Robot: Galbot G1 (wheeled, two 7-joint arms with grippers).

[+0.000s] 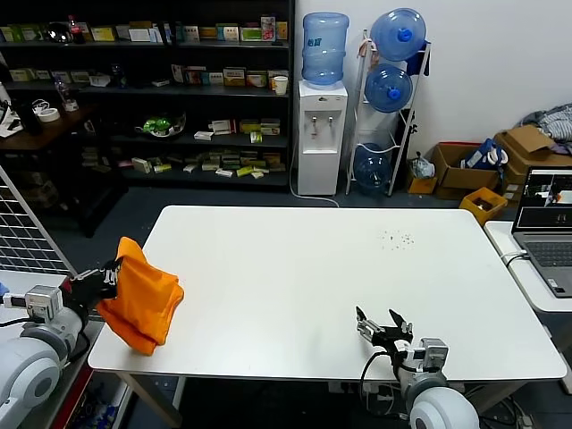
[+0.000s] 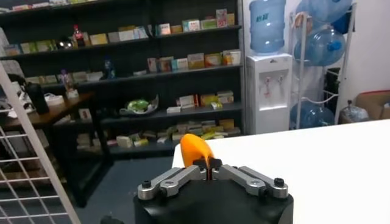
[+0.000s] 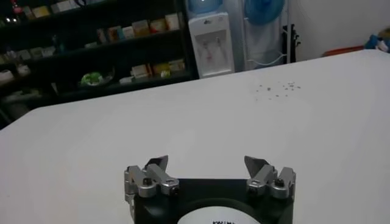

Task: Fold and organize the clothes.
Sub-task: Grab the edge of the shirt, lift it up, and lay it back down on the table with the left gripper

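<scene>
At table's left edge, left gripper [image 1: 109, 276] is clamped shut on the orange T-shirt [image 1: 140, 296], bunched into a lump. Head view shows the shirt's bulk hanging partly over the white table [image 1: 295, 277] corner, partly resting on it; lettering and label not visible. Left wrist view shows only a small orange fold [image 2: 196, 150] poking up between the closed fingers [image 2: 177, 178], the rest hidden behind the gripper body; it adds the wire grid panel [image 2: 30, 152] beside the arm. Left arm comes in low from off the table's left side, wrist roughly level with the tabletop.

Right gripper [image 1: 382, 326] sits at the near edge of the table, right of centre, jaws spread wide, holding nothing, well apart from the shirt. Right wrist view shows both fingertips [image 3: 157, 164] apart over bare tabletop, plus a scatter of dark specks [image 3: 279, 87] farther out; head view places those specks [image 1: 394, 239] toward the far right of the table.

Background, head view: water dispenser [image 1: 321, 134] with bottle on top, rack holding more blue water bottles [image 1: 391, 85], cardboard boxes [image 1: 460, 165] with contents too small to tell, laptop [image 1: 547, 223] on a side table at right. Dark shelves [image 1: 152, 89] carry small boxes.
</scene>
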